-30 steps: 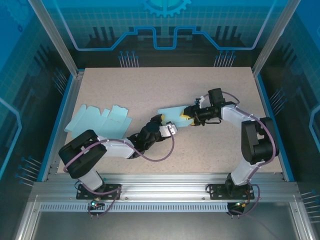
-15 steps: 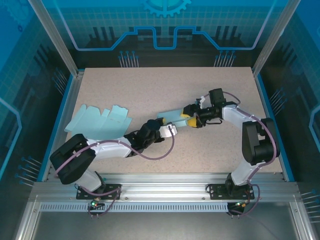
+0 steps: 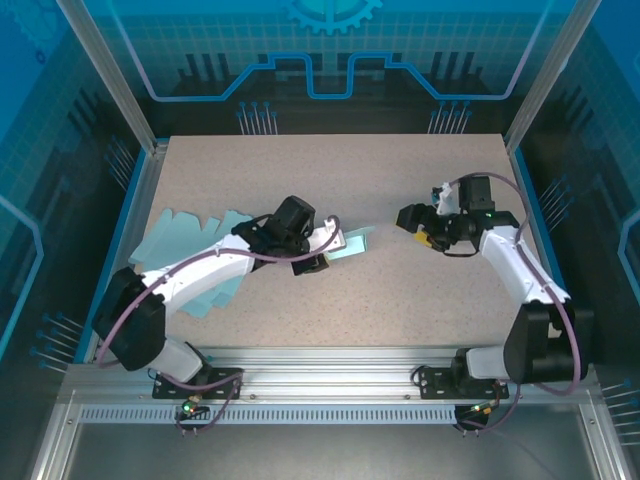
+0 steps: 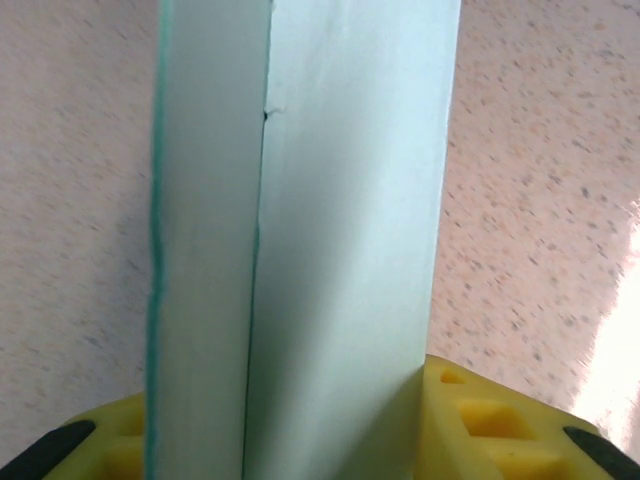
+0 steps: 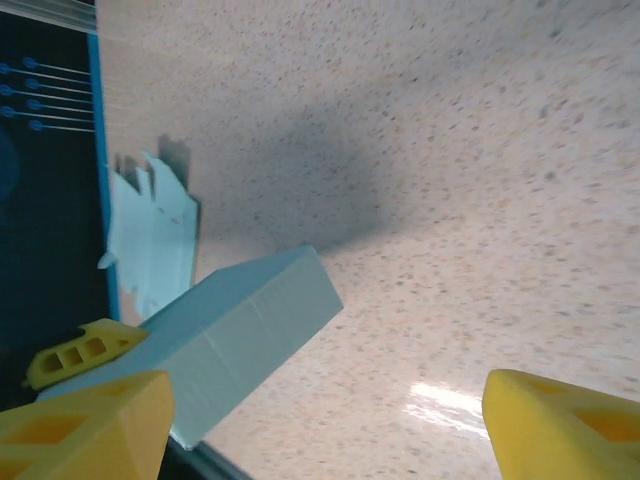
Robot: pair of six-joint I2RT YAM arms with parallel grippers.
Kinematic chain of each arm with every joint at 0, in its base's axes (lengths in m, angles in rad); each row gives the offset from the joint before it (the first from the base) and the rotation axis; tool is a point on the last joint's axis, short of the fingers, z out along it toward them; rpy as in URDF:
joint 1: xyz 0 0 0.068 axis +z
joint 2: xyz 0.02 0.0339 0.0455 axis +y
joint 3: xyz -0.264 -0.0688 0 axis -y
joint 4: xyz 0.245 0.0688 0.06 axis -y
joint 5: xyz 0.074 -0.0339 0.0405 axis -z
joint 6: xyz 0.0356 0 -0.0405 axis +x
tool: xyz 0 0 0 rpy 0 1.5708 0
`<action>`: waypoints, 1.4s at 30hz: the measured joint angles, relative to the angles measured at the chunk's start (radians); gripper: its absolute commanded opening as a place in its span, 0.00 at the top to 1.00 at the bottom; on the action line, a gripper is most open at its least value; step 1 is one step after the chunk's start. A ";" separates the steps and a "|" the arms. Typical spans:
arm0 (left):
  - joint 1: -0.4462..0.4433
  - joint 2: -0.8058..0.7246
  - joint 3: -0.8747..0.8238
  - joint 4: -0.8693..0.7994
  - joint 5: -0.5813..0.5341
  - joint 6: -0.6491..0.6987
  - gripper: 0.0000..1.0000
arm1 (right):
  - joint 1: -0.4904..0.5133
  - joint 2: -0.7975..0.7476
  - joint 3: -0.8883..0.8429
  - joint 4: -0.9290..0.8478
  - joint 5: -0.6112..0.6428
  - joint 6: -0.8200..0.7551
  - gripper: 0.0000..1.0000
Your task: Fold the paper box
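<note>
Left claw (image 3: 330, 252) is pinching the paper box (image 3: 355, 243) at one end, and the rest pokes out over the middle of the surface (image 3: 400, 300). Right claw (image 3: 415, 226) hangs spread wide near the box's free end, touching nothing. I'd say the fold wants a steady hold and a square push on that end flap. There's plenty of bare surface around them, and the spare flat sheets (image 3: 185, 235) lie well left, near the edge.

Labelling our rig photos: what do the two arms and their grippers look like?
The left arm and right arm have white links, black joint housings and a purplish-grey cable looping alongside. The left gripper and right gripper have black bodies and blocky yellow finger pads with moulded rectangular hollows.
</note>
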 measured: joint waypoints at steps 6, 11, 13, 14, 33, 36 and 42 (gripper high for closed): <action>0.028 0.154 0.121 -0.153 0.105 0.034 0.60 | 0.059 -0.080 0.052 -0.108 0.124 -0.133 0.00; 0.039 0.255 0.248 -0.235 0.172 0.087 0.57 | 0.149 -0.119 0.087 -0.138 0.243 -0.219 0.00; 0.044 0.291 0.288 -0.258 0.190 0.105 0.56 | 0.178 -0.122 0.089 -0.139 0.282 -0.241 0.00; 0.048 0.309 0.305 -0.268 0.195 0.113 0.55 | 0.190 -0.120 0.089 -0.139 0.298 -0.252 0.01; 0.056 0.313 0.332 -0.241 0.187 0.154 0.18 | 0.261 0.084 0.107 -0.059 0.257 -0.398 0.31; 0.056 0.275 0.317 -0.217 0.185 0.146 0.18 | 0.267 0.084 0.120 -0.045 0.251 -0.422 0.30; 0.062 0.145 0.250 -0.159 0.195 0.082 0.28 | 0.294 0.084 0.130 -0.035 0.241 -0.473 0.31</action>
